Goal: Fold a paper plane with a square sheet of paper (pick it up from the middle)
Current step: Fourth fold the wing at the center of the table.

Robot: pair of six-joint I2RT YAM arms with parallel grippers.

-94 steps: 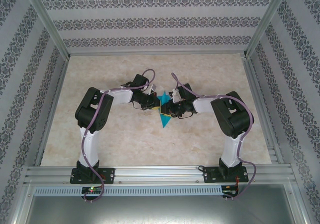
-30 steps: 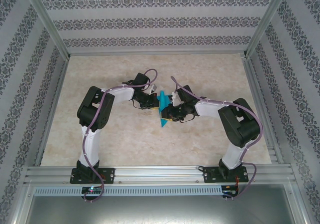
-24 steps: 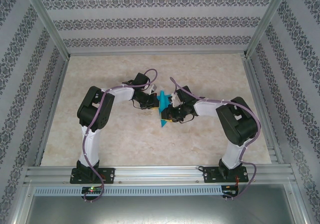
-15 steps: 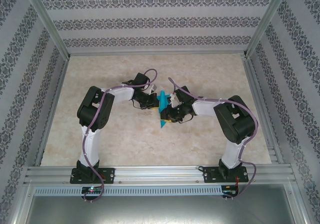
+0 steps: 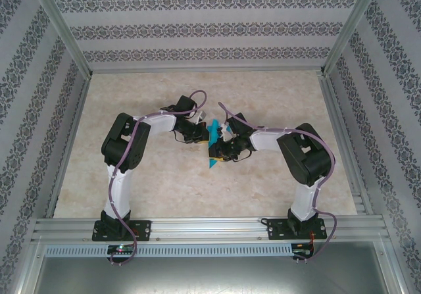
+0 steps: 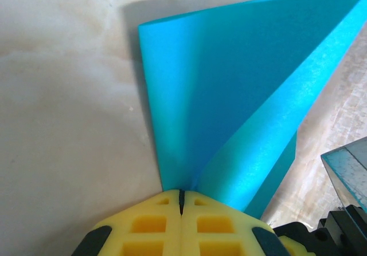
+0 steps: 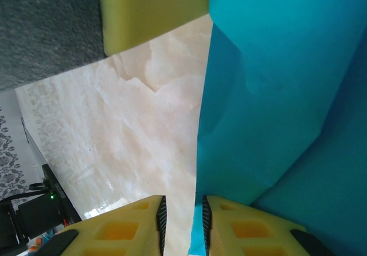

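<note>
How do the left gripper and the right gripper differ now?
The left gripper is shut on the folded blue paper; the right gripper has a narrow gap between its jaws, with the table showing through. The paper's layers fan out from the left gripper's tips; at the right gripper only the paper's edge reaches the gap. Both have yellow fingers.

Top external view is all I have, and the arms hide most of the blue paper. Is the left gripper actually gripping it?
Observer: Yes; in the left wrist view the left gripper has its yellow pads pressed together on the folded paper.
Operator: And the other arm?
Observer: The right gripper has its jaws slightly apart in the right wrist view, the table visible between them; the paper's edge reaches that gap, unclamped.
Operator: Is the paper flat?
Observer: No, the layers spread apart away from the pinch.
</note>
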